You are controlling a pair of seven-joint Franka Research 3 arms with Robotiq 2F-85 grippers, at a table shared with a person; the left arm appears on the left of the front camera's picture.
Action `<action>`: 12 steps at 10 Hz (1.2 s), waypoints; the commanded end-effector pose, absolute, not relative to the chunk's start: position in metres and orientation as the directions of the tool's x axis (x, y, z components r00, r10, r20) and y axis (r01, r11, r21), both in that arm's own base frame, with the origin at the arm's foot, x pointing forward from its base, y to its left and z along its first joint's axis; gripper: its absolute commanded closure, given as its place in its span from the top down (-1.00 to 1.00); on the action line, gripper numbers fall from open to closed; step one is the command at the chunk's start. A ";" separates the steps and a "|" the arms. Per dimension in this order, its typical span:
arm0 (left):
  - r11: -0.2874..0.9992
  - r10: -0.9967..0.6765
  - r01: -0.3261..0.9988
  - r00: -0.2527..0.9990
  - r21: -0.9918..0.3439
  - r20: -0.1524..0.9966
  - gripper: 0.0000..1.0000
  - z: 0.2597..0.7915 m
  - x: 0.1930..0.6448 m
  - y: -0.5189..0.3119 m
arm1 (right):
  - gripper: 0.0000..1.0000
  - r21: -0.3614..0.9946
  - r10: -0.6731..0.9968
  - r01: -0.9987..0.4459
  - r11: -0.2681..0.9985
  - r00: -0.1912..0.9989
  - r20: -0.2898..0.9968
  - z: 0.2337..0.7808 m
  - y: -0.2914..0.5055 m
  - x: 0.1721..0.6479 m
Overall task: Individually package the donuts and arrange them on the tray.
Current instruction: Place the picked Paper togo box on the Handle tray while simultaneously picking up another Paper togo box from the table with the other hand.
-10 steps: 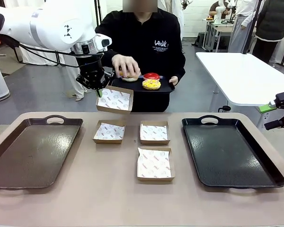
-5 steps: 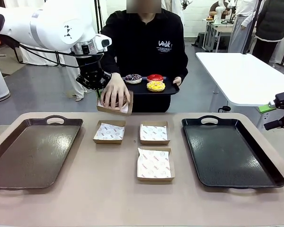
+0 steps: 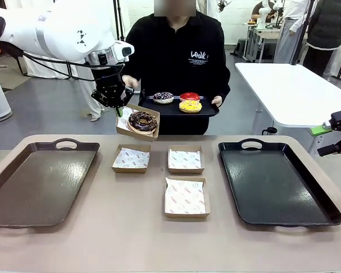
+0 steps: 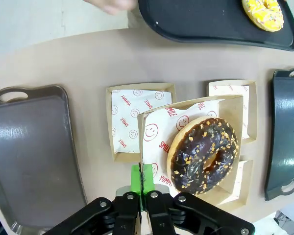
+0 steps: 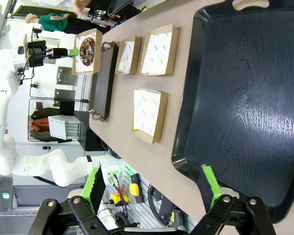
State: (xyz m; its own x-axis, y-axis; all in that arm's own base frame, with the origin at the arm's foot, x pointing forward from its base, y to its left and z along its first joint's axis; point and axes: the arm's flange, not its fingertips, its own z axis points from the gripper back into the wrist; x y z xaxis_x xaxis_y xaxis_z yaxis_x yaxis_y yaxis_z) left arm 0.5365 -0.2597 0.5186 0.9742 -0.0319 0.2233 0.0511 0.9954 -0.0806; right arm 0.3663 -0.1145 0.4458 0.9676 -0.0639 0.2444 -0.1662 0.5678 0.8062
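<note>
At the table's nine o'clock lay a brown tray (image 3: 40, 182); toward eleven o'clock, above the far edge, the left gripper (image 3: 119, 109) was clamped on the wall of a paper-lined cardboard box (image 3: 125, 122) held tilted in the air, with the chocolate-glazed donut (image 3: 142, 121) lying inside it. At twelve o'clock the person held a small black tray (image 3: 165, 108) carrying the sprinkled donut (image 3: 163, 96), the red donut (image 3: 188, 96) and the yellow donut (image 3: 190, 106); three paper-lined boxes (image 3: 185, 197) sat mid-table. At three o'clock lay a large black tray (image 3: 275, 182); the right gripper (image 5: 151, 171) hung off the table's right side, its fingers wide apart.
</note>
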 end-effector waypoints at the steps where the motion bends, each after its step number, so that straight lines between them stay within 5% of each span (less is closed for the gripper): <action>1: 0.994 -0.037 0.059 0.971 -0.087 0.238 -1.00 0.519 0.536 -0.258 | 1.00 0.815 -0.069 -0.169 0.555 0.966 0.247 0.445 -0.114 0.367; 12: 0.997 -0.050 0.064 0.970 -0.051 0.238 -0.98 0.530 0.527 -0.255 | 1.00 0.753 -0.003 -0.229 0.617 0.956 0.293 0.462 -0.098 0.362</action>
State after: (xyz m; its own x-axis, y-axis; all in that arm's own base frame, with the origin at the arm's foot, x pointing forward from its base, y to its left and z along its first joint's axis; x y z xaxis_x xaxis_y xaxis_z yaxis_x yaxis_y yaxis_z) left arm 0.5354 -0.2597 0.5206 0.9737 -0.0339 0.2253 0.0529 0.9955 -0.0790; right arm 0.3663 -0.1099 0.4505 0.9653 -0.0465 0.2571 -0.1842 0.5770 0.7957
